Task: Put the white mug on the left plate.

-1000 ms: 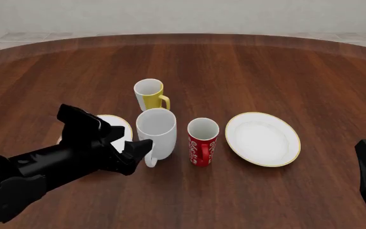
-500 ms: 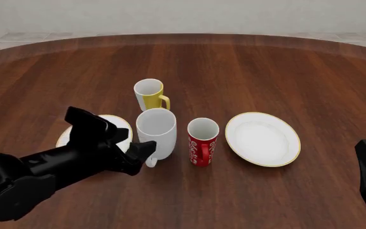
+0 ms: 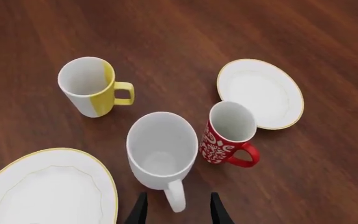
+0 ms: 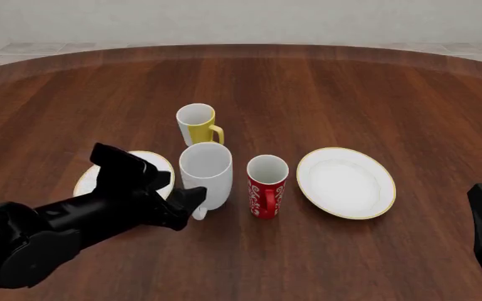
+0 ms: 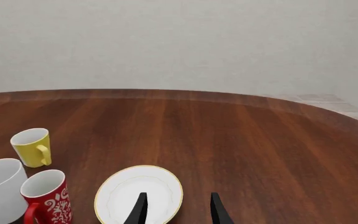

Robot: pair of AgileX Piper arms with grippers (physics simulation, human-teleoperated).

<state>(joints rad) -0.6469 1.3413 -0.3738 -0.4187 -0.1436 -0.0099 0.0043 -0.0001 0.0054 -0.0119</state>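
Black fingers of the left gripper (image 3: 175, 211) stand spread apart, one on each side of the loop handle of the white mug (image 3: 161, 150); the handle lies in the gap between them, and contact with either finger cannot be confirmed. In the front view the left gripper (image 4: 192, 199) sits at the base of the white mug (image 4: 206, 169), on the mug's side toward the near edge of the tabletop (image 4: 325, 94).

The white mug stands upright on the tabletop near its middle, handle toward the near edge. The left plate (image 4: 86, 180) lies flat just beside the mug on the left-edge side, and the left arm covers much of it in the front view. In the left wrist view the left plate (image 3: 48, 191) shows its thin gold rim, close to the mug; touching or not cannot be told.

A red mug (image 4: 267, 185) with white pattern stands upright just beside the white mug on the right-edge side. A yellow-and-white mug (image 4: 198, 123) stands upright beyond the white mug, toward the far edge. A second plate (image 4: 346, 182) lies flat past the red mug toward the right edge.

The right gripper (image 5: 175, 209) has its fingers spread with nothing between them, to the right of the second plate and clear of it, near the right edge.
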